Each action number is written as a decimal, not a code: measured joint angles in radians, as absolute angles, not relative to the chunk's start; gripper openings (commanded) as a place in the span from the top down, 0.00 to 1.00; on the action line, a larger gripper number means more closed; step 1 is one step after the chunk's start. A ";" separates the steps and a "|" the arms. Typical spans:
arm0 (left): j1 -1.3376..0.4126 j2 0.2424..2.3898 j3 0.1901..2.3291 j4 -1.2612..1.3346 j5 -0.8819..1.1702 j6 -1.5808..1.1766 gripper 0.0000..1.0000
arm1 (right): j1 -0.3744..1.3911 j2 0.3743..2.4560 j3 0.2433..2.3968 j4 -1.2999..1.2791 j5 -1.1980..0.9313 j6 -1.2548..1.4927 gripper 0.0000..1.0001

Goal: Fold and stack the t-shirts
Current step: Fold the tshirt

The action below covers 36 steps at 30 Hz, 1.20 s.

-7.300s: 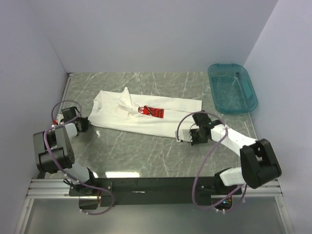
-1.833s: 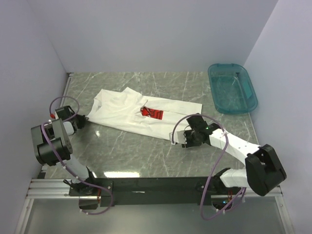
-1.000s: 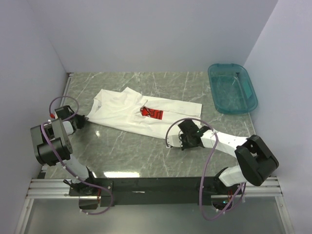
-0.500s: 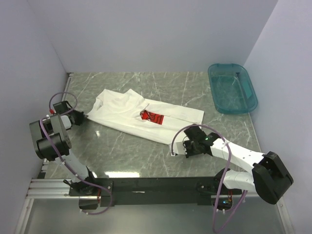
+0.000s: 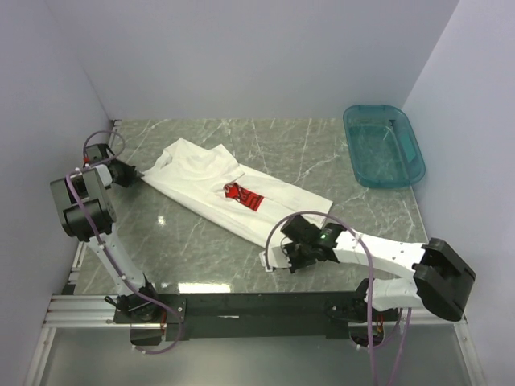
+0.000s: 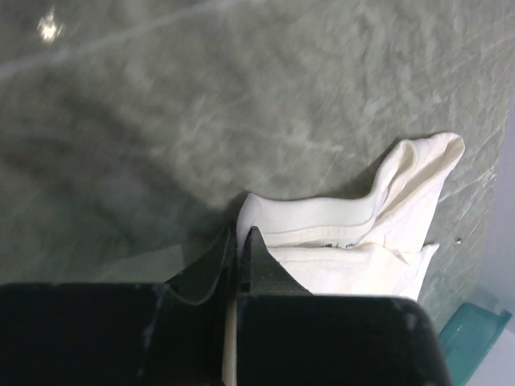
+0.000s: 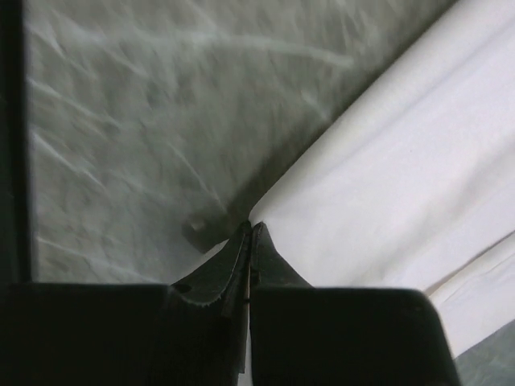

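Note:
A white t-shirt (image 5: 201, 181) with a red chest print (image 5: 242, 197) lies stretched on the slant across the marble table. My left gripper (image 5: 135, 173) is shut on its far-left corner, by the left wall. In the left wrist view the fingers (image 6: 239, 235) pinch a hemmed fold of the t-shirt (image 6: 346, 241). My right gripper (image 5: 278, 253) is shut on the shirt's near corner, close to the table's front edge. In the right wrist view its tips (image 7: 251, 227) clamp the edge of the t-shirt (image 7: 402, 161), which lies flat on the table.
A teal plastic basin (image 5: 384, 145) stands at the back right, apart from the shirt; its corner (image 6: 475, 338) shows in the left wrist view. Walls close in on the left, back and right. Bare marble (image 5: 185, 241) lies between the shirt and the arm bases.
My right gripper has drawn the shirt's corner toward the front edge and leftward. My left gripper has pulled its corner back and left. The shirt has turned onto a steeper diagonal and stretched.

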<state>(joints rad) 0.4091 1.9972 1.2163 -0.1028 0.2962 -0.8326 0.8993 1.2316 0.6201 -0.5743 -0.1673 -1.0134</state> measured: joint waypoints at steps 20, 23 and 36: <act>0.320 1.655 1.298 -0.117 0.059 -0.568 0.21 | 0.458 1.272 0.980 -0.426 -0.323 -0.594 0.12; 0.258 1.583 1.253 -0.072 0.096 -0.543 0.21 | 0.337 1.457 1.135 -0.449 -0.451 -0.535 0.19; 0.255 1.457 1.102 -0.037 0.305 -0.559 0.23 | 0.083 1.880 1.348 -0.658 -0.528 -0.460 0.27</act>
